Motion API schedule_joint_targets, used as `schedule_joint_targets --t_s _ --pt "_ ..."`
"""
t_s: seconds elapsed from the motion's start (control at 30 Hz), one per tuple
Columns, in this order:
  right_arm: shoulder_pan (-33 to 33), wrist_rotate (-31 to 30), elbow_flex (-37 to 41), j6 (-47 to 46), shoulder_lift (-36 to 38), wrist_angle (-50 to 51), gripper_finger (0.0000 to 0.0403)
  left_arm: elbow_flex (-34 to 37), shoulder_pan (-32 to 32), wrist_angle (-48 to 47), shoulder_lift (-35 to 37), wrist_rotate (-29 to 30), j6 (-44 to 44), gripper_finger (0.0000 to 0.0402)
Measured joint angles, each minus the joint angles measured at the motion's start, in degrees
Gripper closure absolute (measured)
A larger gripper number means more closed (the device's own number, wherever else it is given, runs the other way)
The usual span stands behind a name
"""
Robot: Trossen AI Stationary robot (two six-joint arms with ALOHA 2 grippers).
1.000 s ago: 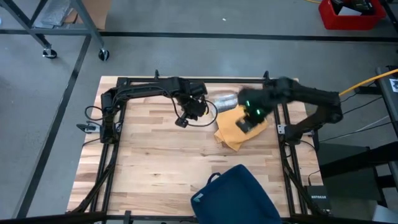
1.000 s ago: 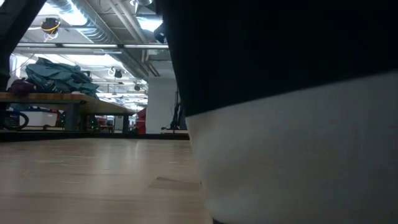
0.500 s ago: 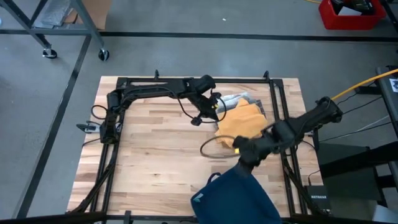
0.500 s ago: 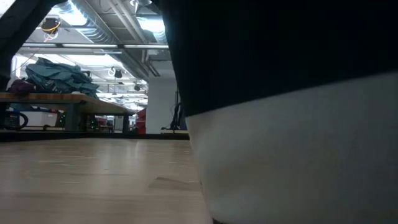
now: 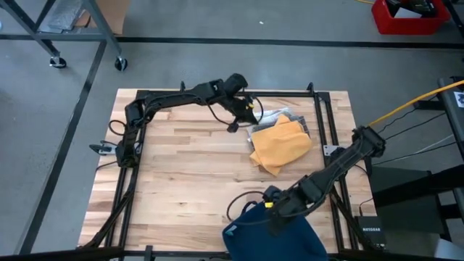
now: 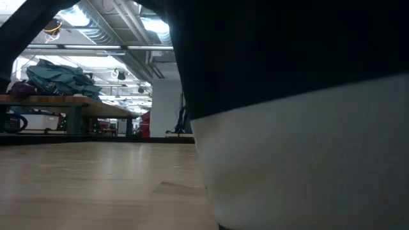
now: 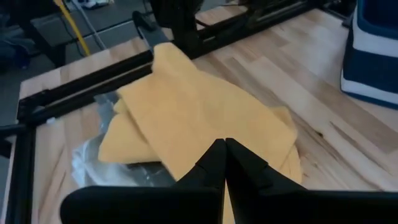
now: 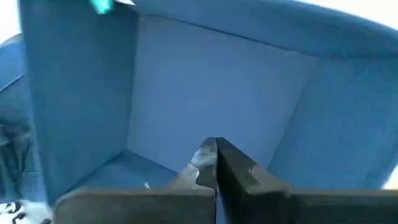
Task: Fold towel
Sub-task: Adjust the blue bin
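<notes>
the left gripper [image 7: 224, 144] has its two dark fingers [image 7: 208, 165] pressed together with nothing between them, their tips held high above the table, off the far-left side of the yellow towel [image 7: 205, 112]. in the high view this gripper [image 5: 233, 127] sits toward the far middle of the table, just left of the towel [image 5: 281, 143], at the end of the left arm [image 5: 181, 97], which stretches along the far edge from its base at the left. the right gripper [image 8: 216, 149] is likewise clenched on nothing, its tips pointing into the hollow of a dark blue fabric bin [image 8: 205, 93]. from above, this gripper [image 5: 274, 216] hangs over the far rim of the blue bin [image 5: 279, 230] at the near edge of the table, and the right arm [image 5: 330, 170] runs back diagonally to its base at the right side. the towel lies rumpled and partly doubled over on the far right part of the wooden table [image 5: 174, 174], resting on crinkled grey and white material that shows at its far-left side, close to the black frame rail [image 5: 322, 119]. a loop of black cable [image 5: 239, 206] hangs in the air just left of the right gripper. in the low view a large dark and white shape [image 6: 294, 128] blocks most of the table, with a workshop beyond.
</notes>
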State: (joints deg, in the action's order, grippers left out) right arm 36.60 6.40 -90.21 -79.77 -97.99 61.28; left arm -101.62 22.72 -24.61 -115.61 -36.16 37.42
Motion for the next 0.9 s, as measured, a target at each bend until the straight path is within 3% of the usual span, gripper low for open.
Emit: schedule_joint_targets --t_s 0.23,0.53,0.9 --pt "-0.2 1.7 0.0 -1.8 -3.7 2.2 0.0398 0.0 1.8 -0.3 0.0 -1.4 3.8 0.0400" --pt "-0.2 3.9 1.7 -12.9 -4.3 21.8 0.0398 0.0 1.8 -0.5 0.0 -1.7 9.5 0.0400" --pt "0.0 15.8 15.1 -10.0 -3.8 23.9 0.0398 0.0 3.6 -0.5 0.0 -1.6 9.5 0.0400"
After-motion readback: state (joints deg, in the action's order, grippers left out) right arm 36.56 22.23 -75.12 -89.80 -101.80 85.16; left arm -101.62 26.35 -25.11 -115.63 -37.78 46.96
